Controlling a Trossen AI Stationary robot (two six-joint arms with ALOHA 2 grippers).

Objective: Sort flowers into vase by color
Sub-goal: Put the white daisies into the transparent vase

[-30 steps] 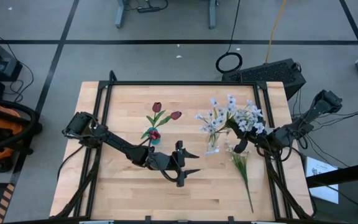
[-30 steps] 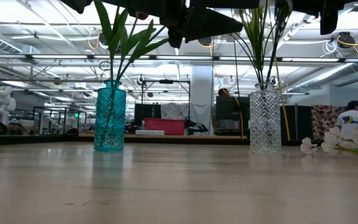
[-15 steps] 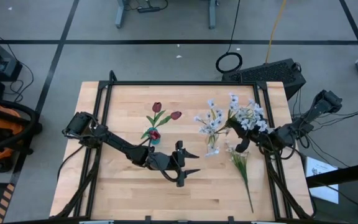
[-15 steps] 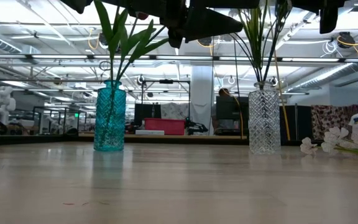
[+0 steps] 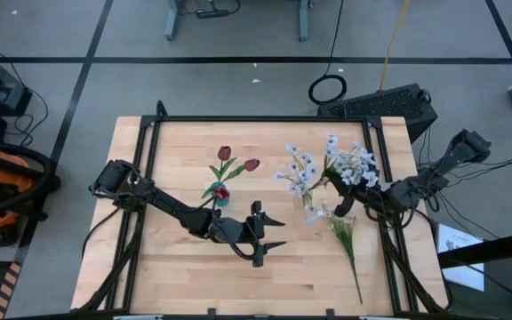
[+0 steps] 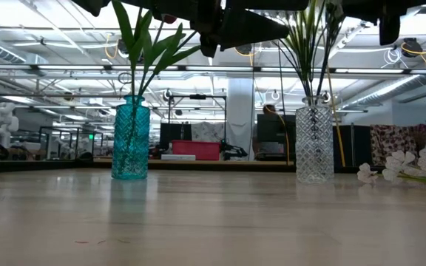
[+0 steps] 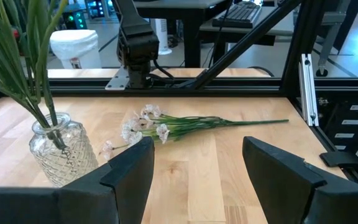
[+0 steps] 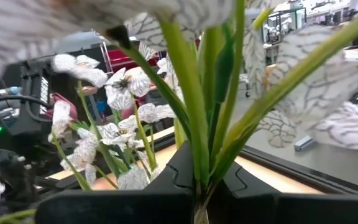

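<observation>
- Over on the left, the teal vase stands upright on the wooden table, holding the red flowers; from above, two dark red heads lean out toward the far edge.
- Just right of it, the left gripper hangs above the table near the middle, its fingers spread wide with nothing between them.
- Right of centre, the clear vase stands upright with green stems in it, and white sprays fan out over it.
- The right gripper sits just right of the clear vase, clamped shut on a white flower spray; its wrist camera shows the green stems pinched between the dark fingers. The blossoms hang above and beside that vase; whether the stem ends have reached its mouth I cannot tell.
- Near the right edge, one more white spray lies flat on the table, stem pointing toward the near edge, its blossoms close to the clear vase.
</observation>
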